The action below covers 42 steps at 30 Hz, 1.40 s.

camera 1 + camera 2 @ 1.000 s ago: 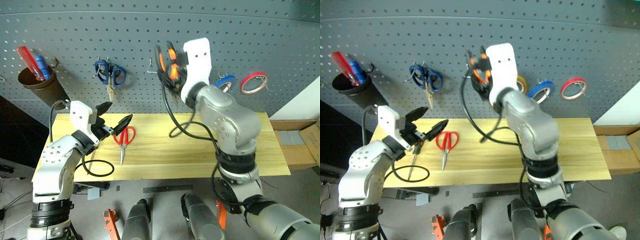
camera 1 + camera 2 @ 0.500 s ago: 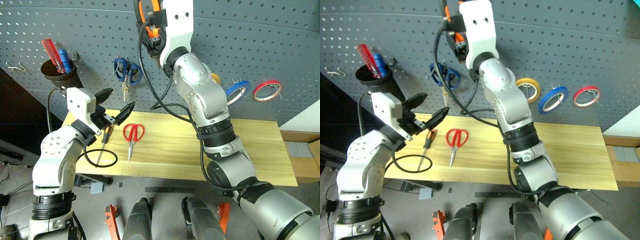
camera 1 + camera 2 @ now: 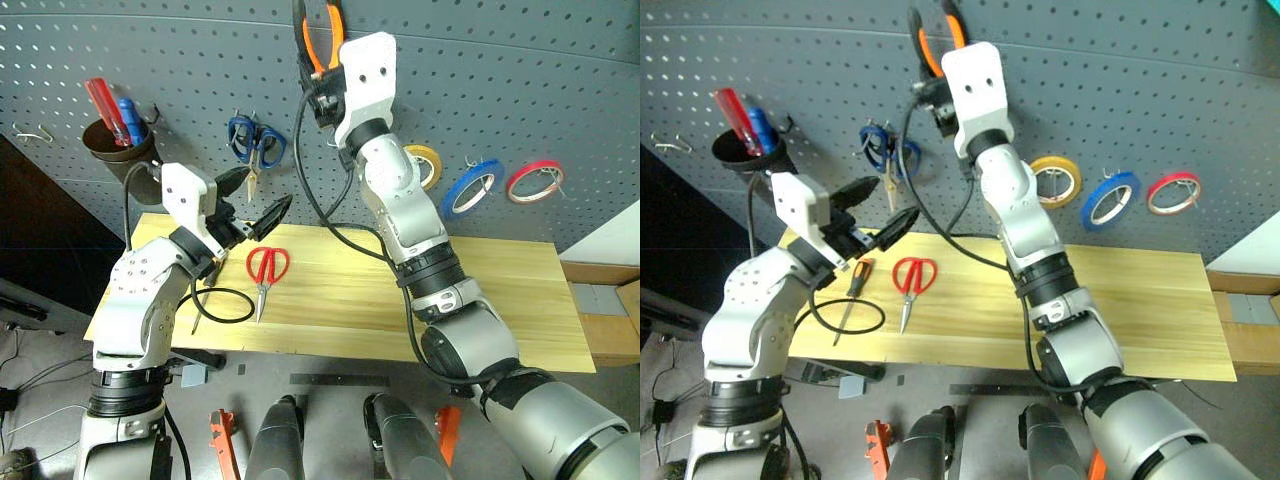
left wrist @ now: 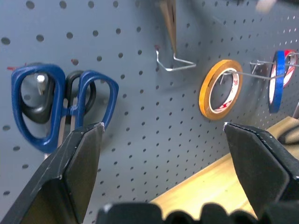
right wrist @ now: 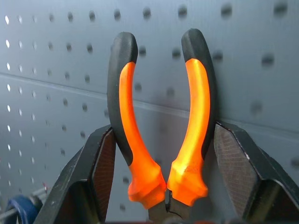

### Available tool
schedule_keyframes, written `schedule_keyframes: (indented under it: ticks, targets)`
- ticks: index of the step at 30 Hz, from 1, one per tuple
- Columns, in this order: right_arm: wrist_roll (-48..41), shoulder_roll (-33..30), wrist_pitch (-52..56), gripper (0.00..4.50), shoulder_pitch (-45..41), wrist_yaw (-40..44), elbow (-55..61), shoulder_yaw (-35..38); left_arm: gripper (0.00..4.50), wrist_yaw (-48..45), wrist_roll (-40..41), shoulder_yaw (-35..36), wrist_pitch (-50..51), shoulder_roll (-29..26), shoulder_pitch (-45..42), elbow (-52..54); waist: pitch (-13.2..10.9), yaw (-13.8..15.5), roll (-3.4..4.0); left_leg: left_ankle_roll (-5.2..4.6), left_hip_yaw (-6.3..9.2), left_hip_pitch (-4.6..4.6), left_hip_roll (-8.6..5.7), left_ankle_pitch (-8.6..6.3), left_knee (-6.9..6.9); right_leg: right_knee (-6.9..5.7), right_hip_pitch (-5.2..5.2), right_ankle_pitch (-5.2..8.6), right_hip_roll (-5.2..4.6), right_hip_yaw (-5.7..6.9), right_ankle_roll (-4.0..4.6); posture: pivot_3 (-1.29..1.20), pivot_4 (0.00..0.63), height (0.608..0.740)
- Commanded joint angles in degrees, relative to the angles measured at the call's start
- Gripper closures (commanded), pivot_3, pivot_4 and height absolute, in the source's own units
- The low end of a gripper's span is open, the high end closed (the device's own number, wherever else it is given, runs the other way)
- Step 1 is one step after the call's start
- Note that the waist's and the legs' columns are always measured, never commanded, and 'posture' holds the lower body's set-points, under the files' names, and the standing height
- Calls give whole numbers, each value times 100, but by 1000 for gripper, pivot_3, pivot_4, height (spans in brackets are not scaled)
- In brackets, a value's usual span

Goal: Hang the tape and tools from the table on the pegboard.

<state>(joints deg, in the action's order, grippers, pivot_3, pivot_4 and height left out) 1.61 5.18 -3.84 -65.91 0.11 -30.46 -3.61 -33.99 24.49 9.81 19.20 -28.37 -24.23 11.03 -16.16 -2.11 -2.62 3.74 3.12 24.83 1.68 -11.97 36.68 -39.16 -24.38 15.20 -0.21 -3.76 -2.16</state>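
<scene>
The pegboard [image 3: 520, 80] looks like matt grey sheet, smooth between its holes, with thin bright wire hooks [image 4: 174, 63]. The worktop [image 3: 480, 300] is pale wood planking, smooth, with faint grain. The pliers [image 5: 163, 116] have glossy orange plastic grips edged in matt black rubber-like sleeves. The right gripper [image 5: 163, 154] has matt black fingers [image 5: 96, 172] with finely cross-hatched pads; the left gripper [image 4: 163, 144] looks the same dull black plastic. The red scissors [image 3: 266, 272] have shiny plastic handles and bare metal blades. At 3 o'clock of the pliers hang glossy tape rings: yellow [image 3: 425, 165], blue [image 3: 473, 187], red [image 3: 534, 181]. The blue scissors [image 4: 60, 107] have smooth plastic loops.
</scene>
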Motion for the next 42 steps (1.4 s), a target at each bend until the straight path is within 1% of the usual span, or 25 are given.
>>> schedule_keyframes:
  ticks: [1, 11, 20, 23, 24, 25, 26, 27, 31, 34, 37, 42]
  targets:
    - [-1, 57, -354, 1854, -63, -67, -74, 63, 74, 91, -70, 7, -157, 57, -183, -12, 0, 0, 0, 0, 0, 0, 0, 0, 1, -2, 0, 0, 0, 0, 0, 26, 202, 740]
    - [499, -120, -782, 1854, 313, -314, -416, -96, 74, 157, -215, -97, -266, 152, -185, -90, 0, 28, 0, 1, 2, 0, -2, 0, 15, -17, 0, 0, 0, 0, 0, 22, 206, 740]
    - [711, -94, -291, 1854, 598, -571, -565, -126, 74, 246, -378, -117, -286, 171, -195, -207, 0, 27, 0, 2, 2, -3, -2, 2, 23, -33, 0, 0, 1, -1, 0, 22, 206, 740]
    - [598, -71, -90, 810, 647, -521, -590, -86, 74, 266, -427, -123, -313, 163, -178, -227, 6, 27, 0, 3, 4, -5, -2, 2, 25, -36, 1, 0, 1, 0, 0, 20, 205, 740]
    - [583, -76, 35, 596, 665, -487, -569, -89, 74, 278, -435, -122, -312, 169, -171, -229, 6, 27, 0, 4, 4, -5, -3, 3, 25, -38, 2, 0, 1, 0, 0, 20, 205, 740]
    - [579, -81, 126, 281, 679, -465, -545, -95, 74, 285, -442, -121, -312, 176, -165, -231, 6, 27, 0, 5, 4, -6, -3, 4, 27, -40, 1, 0, 1, 0, 0, 18, 205, 740]
    - [571, -85, 227, 34, 695, -439, -506, -102, 74, 294, -448, -120, -305, 181, -159, -232, 6, 27, 0, 7, 5, -6, -4, 5, 28, -45, 2, 0, 1, -1, 0, 18, 205, 740]
    - [569, -92, 343, 34, 739, -400, -410, -115, 74, 300, -453, -130, -281, 184, -146, -230, 6, 26, 0, 8, 6, -7, -5, 6, 30, -50, 2, 0, 1, 0, 1, 17, 205, 740]
    - [600, -114, 1081, 34, 1139, -107, 419, -274, 74, 352, -455, -172, -161, 191, -52, -195, 9, 27, -1, 10, 12, -14, -7, 11, 32, -71, 3, -2, 1, 1, 3, 11, 207, 740]
    - [611, -226, 1990, 34, 1768, 331, 1642, -505, 74, 481, -479, -214, 53, 218, 110, -133, 8, 24, 0, 10, 13, -14, -7, 11, 30, -72, 2, -2, 3, 0, 3, 2, 210, 740]
    - [557, -310, 2780, 34, 2172, 662, 2471, -663, 74, 545, -507, -295, 264, 207, 251, -38, 8, 24, 0, 10, 13, -13, -5, 10, 26, -67, 0, -1, 3, 1, 3, -6, 213, 740]
    - [-204, -469, 4738, 34, 2772, 1638, 4061, -841, 74, 1259, -974, -582, 1664, 97, 641, 56, 12, -8, 6, 9, 16, -14, -4, 10, 28, -69, 2, 0, 7, 0, 3, -14, 220, 740]
